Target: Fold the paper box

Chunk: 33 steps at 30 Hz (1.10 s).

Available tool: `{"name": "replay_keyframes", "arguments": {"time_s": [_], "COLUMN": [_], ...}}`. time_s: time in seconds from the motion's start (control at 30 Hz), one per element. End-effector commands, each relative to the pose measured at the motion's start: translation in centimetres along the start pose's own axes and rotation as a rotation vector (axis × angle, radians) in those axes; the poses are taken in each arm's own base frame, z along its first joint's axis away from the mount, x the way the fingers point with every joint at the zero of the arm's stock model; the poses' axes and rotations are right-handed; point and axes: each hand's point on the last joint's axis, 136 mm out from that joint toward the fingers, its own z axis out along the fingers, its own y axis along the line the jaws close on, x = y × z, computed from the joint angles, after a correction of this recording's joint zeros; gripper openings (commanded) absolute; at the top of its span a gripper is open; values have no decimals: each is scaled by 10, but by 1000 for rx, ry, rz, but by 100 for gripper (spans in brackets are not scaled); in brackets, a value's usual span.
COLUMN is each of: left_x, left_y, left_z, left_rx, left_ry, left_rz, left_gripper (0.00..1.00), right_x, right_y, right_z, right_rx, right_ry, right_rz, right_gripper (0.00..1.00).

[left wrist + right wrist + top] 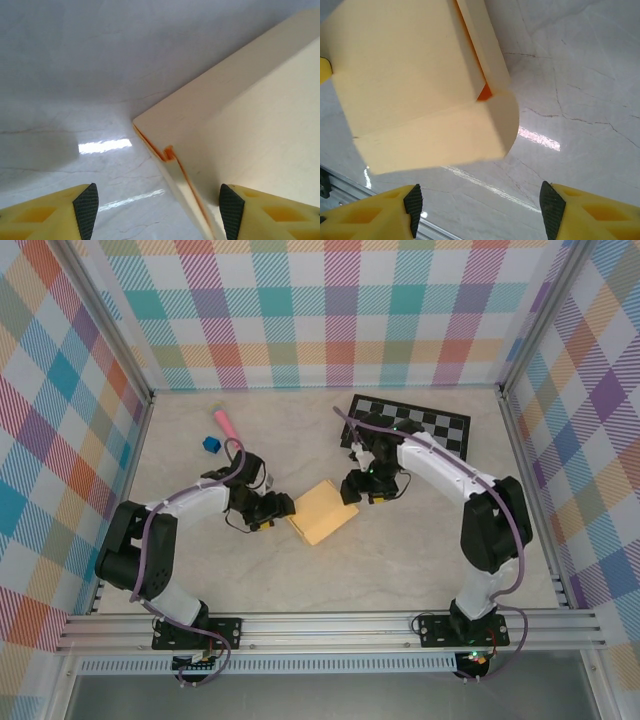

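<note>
While the paper box [322, 511] sits closed on the table [430, 560] between both arms, left gripper [157, 202] is spread wide at its corner; right gripper [477, 205] spread too, gripping nothing.

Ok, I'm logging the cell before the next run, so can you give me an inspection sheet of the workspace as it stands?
Surface: pale marbled tabletop, glossy, no spills seen.
Job's things: paper box, yellow-orange, folded to a flat box shape, lying mid-table; a rounded flap shows at one corner.
Clutter: pink pen-like stick, blue block, checkered board, all on the far side.
Tools: left tool and right tool open, flanking the box, holding nothing.
Cables: purple cables along each arm, no snag seen.
Surroundings: plaid walls, metal frame rail.
</note>
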Motion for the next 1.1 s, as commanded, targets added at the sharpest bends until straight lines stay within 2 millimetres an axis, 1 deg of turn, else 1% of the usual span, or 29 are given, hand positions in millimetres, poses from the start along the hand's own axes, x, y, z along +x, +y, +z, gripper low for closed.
{"name": "replay_keyframes", "arguments": {"time_s": [0.0,0.17,0.27,0.4,0.5,0.57,0.63,0.7,0.77,0.83,0.9,0.97,1.0,1.03,1.07], "left_x": [2,0,0,-4,-7,-9,-11,-14,-16,-19,-23,-28,-30,-34,-38], "left_y": [2,6,9,10,7,3,-1,-5,-9,-12,-20,-42,-51,-59,-64], "left_z": [-1,-3,-2,-3,-6,-11,-18,-28,-38,-47,-57,-67,-70,-75,-78], "left_rx": [-34,-72,-87,-103,-105,-97,-91,-86,-84,-85,-67,23,51,71,80], "left_ry": [-36,-53,-52,-60,-72,-86,-108,-136,-166,-193,-226,-282,-309,-343,-371], "left_rz": [37,62,65,73,77,83,91,100,114,132,179,310,377,441,482], "left_gripper": [67,67,67,70,71,73,76,78,80,84,88,92,93,93,94], "right_x": [-3,-14,-23,-42,-58,-68,-73,-72,-66,-61,-58,-55,-52,-48,-40], "right_y": [-6,-6,-5,-3,5,10,11,9,6,4,5,12,15,21,28], "right_z": [0,-6,-5,4,15,20,26,34,43,41,31,14,6,-1,-5], "right_rx": [33,59,67,61,16,-11,-19,-28,-25,-26,-33,-49,-62,-76,-92], "right_ry": [14,-3,-11,-31,-75,-100,-87,-49,-21,-45,-102,-182,-212,-253,-291], "right_rz": [-23,-35,-45,-98,-205,-257,-254,-232,-203,-190,-203,-252,-300,-383,-511], "right_gripper": [66,68,68,65,62,59,56,53,51,52,56,58,59,61,62]}}
